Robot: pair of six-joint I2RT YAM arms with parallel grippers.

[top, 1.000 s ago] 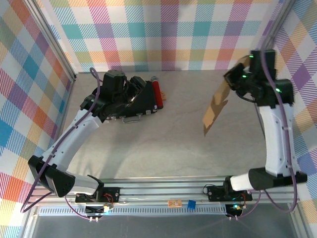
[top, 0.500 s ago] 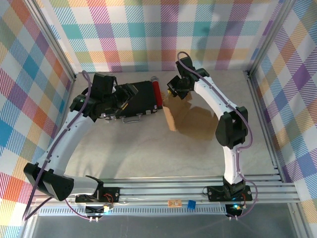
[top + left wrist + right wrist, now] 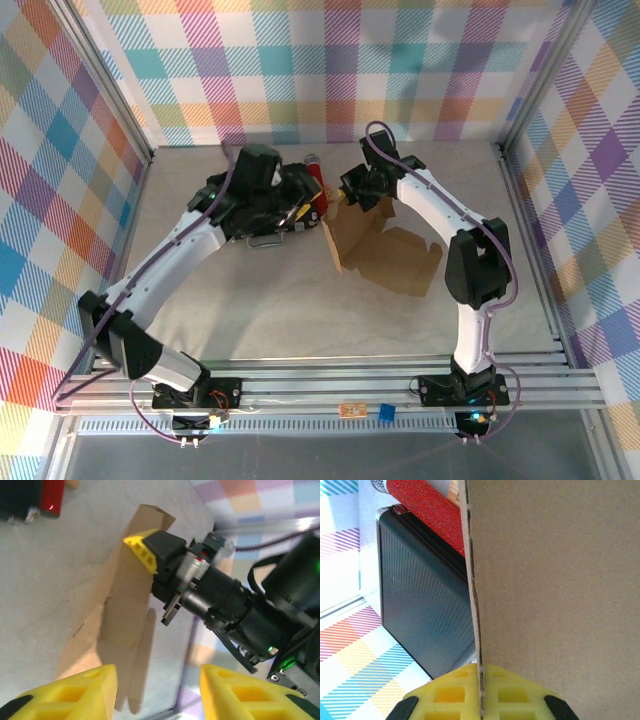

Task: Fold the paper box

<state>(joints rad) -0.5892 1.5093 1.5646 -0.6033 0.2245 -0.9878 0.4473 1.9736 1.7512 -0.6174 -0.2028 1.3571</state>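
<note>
The paper box [image 3: 390,255] is a brown cardboard sheet lying mid-table, its left flap [image 3: 336,235] standing upright. My right gripper [image 3: 348,192] is shut on the top edge of that flap; in the right wrist view the cardboard edge [image 3: 472,580] runs down between the yellow pads [image 3: 445,695]. My left gripper [image 3: 312,207] hovers just left of the flap. In the left wrist view its jaws [image 3: 157,695] stand open with nothing between them, above the cardboard [image 3: 120,605], facing the right gripper's yellow fingertip [image 3: 142,550].
A black case [image 3: 420,610] with a metal handle [image 3: 262,240] lies at the back left, partly under my left arm. A small red cylinder [image 3: 316,180] rests against its right side. Bare tabletop [image 3: 300,310] spreads in front. Plaid walls and metal posts [image 3: 525,120] ring the table.
The right arm swung from the far right to the back middle, setting the cardboard on the table. The left gripper moved right off the black case toward the flap, its jaws narrowing.
</note>
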